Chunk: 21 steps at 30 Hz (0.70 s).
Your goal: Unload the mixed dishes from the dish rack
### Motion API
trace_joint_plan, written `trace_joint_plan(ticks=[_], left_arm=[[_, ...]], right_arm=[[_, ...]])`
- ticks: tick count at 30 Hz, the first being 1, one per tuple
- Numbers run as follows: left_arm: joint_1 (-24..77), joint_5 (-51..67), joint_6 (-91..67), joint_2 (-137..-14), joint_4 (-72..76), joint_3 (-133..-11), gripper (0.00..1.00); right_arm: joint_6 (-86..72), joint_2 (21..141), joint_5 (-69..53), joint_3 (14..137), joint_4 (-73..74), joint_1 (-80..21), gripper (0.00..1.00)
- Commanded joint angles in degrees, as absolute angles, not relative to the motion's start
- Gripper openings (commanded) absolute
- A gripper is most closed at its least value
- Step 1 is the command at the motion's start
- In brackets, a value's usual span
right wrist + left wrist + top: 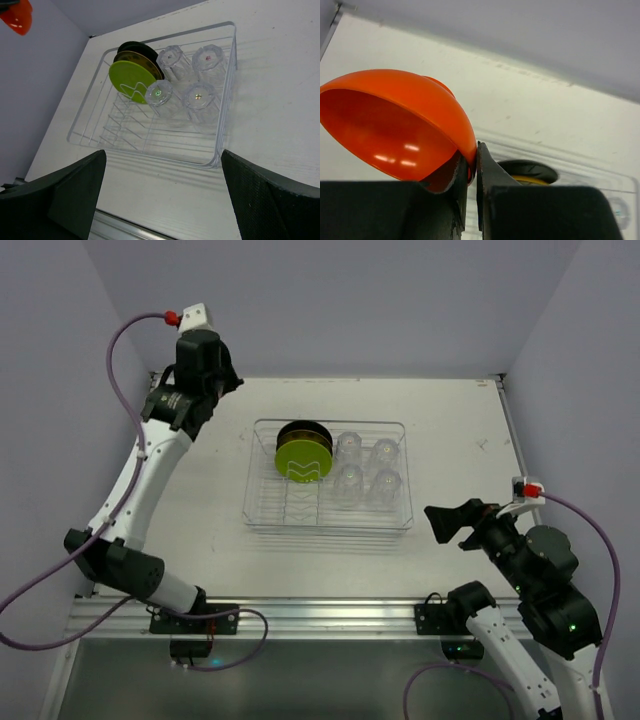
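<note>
My left gripper is shut on the rim of the glossy orange-red bowl, holding it tilted high above the table's far left; the right wrist view catches the bowl in its top corner. The clear dish rack sits mid-table. A yellow-green plate and a black plate stand upright in its left slots. Several clear tumblers stand upside down in its right half. Near the rack's front right corner, my right gripper hangs open and empty, its fingers wide apart.
Lilac walls close in the table on the left, back and right. A metal rail runs along the near edge between the arm bases. The left arm's cable loops up beside the left wall.
</note>
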<state>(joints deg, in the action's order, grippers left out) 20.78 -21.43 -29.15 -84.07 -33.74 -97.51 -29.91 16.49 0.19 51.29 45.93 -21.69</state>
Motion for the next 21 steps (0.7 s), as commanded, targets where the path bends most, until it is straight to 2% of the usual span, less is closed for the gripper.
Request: trace_joint_plan(ticks=[1,5,7,10,15,18,21], left_arm=[[13.28,-7.40,-21.28,-89.29,-47.02,-101.25,0.00],[10.37,-5.89,-19.60,-93.86,-50.18,-103.36,0.00],[11.24,-2.48,-17.94,-92.47,-47.30,-100.56,0.00],[19.05,-7.19,-13.11,-92.02,-49.21,-101.24,0.00],[37.67,-18.07,-7.04,-90.19,-52.82,-100.64,0.00],[45.95,-20.30,-5.10,-87.89,-53.43,-97.04,0.00],[51.14,-17.07,-2.64,-87.36,-54.75,-93.26,0.00]], right_arm=[[-29.18,16.35,-1.76,53.00,44.12,-21.53,0.99],[-28.48,16.08,-1.93,53.26,45.17,-21.62,0.99],[-27.95,16.61,-2.72,53.26,45.44,-21.62,0.99],[-28.04,18.80,-3.86,54.31,46.31,-21.62,0.99],[-29.18,28.20,-4.13,57.65,46.15,-21.53,0.99],[-28.31,36.52,-8.60,62.72,44.91,-21.62,0.99],[-26.72,45.66,-12.47,69.93,46.40,-21.62,0.99]])
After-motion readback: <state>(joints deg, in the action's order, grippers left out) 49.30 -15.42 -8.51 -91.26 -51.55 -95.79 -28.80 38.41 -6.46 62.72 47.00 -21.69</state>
